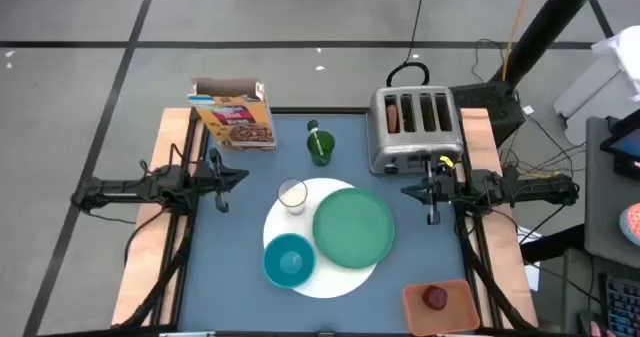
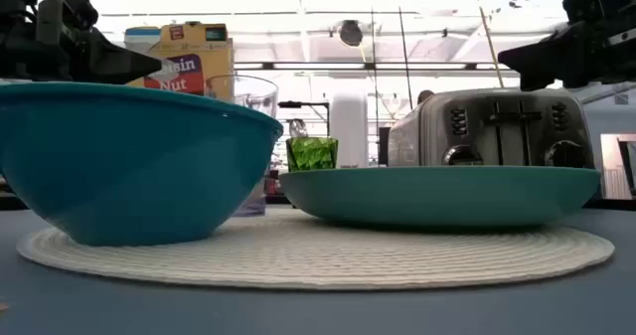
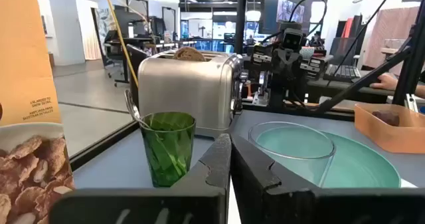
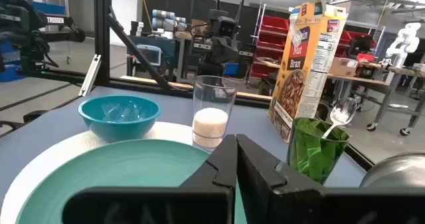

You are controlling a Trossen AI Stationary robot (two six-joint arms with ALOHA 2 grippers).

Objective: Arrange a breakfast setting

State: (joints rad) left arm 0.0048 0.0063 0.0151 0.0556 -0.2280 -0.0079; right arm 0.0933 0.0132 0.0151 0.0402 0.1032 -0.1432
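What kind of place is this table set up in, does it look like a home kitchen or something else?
Most likely a robotics lab or workshop, not a home kitchen. The blue table holds a breakfast setup between two mounted arms, the floor around it is bare concrete with loose cables, and red storage bins and more equipment stand behind.

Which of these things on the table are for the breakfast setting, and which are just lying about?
For breakfast: white mat, green plate, teal bowl, milk glass, green cup with spoon, bagel, red fruit.

Lying about: cereal box, toaster, tray.

One plate [image 1: 353, 227], one bowl [image 1: 289, 260], two glasses [image 1: 292, 195]
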